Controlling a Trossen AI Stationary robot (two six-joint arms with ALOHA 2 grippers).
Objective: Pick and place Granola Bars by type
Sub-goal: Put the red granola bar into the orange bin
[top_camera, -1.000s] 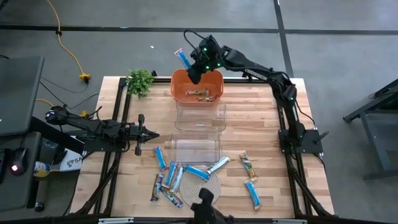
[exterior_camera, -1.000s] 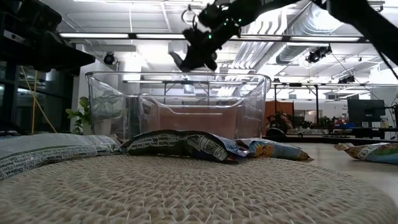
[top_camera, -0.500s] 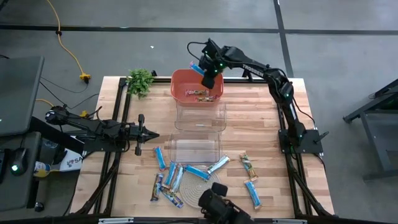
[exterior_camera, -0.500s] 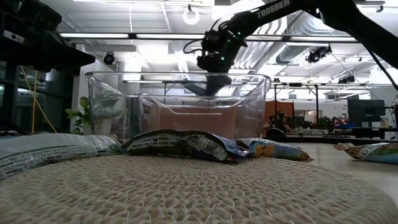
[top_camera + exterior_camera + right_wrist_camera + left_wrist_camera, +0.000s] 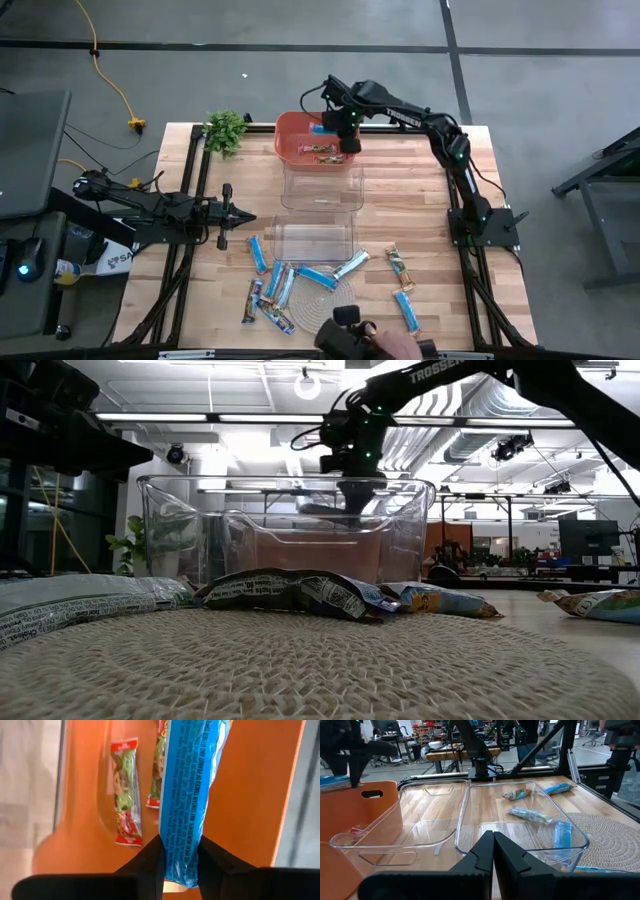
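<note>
My right gripper (image 5: 343, 133) hangs over the orange bin (image 5: 296, 131) at the table's far edge, shut on a light blue granola bar (image 5: 185, 795). Green-and-red wrapped bars (image 5: 125, 795) lie on the bin's floor below it. Several more granola bars (image 5: 318, 277) lie flat on the table near its front edge, some of them on the round woven coaster (image 5: 338, 300). My left gripper (image 5: 238, 217) waits shut at the table's left, level, with nothing in it. My right gripper pinches the blue bar near one end (image 5: 181, 851) between its two fingers, which press on the wrapper's two long edges. The fingers slant steeply down from above, and the bar runs on past their tips along them. The bar hangs clear above the bin's floor.
Two clear plastic containers (image 5: 322, 185) (image 5: 315, 238) stand in a row between the orange bin and the loose bars. A small green plant (image 5: 226, 130) stands at the far left corner. A dark shape (image 5: 350, 335) shows at the near edge.
My right gripper has carried the blue bar from beyond the bin's far rim toward the table's right and near side, over the bin, and has sunk. It has tipped from a shallow slant to point steeply down and has rolled, so the bar has turned with it.
</note>
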